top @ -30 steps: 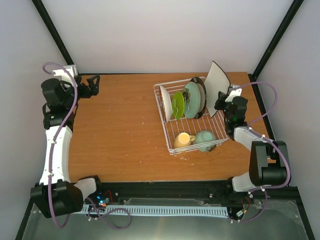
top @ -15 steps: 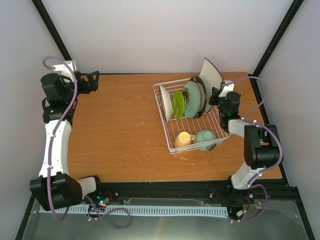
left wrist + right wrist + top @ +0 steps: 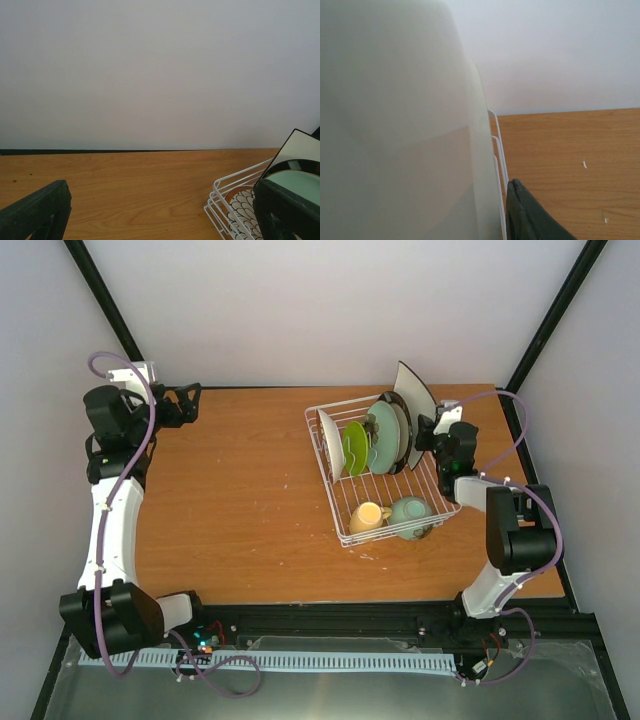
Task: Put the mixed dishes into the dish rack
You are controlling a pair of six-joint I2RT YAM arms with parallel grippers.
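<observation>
Right claw (image 3: 426, 434) letting go of square white plate (image 3: 413, 398), upright on edge

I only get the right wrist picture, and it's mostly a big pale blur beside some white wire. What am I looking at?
Observer: That blur is the square white plate, on edge and being let go by the right pincer at the right end of the dish rack.
Visitor: Is anything in the rack already?
Observer: Yes. Four round plates stand upright among the prongs, and a yellow mug and a mint-green bowl sit in the near part.
Visitor: And the other arm?
Observer: The left pincer is over the far left corner of the table, open and holding nothing.
</observation>
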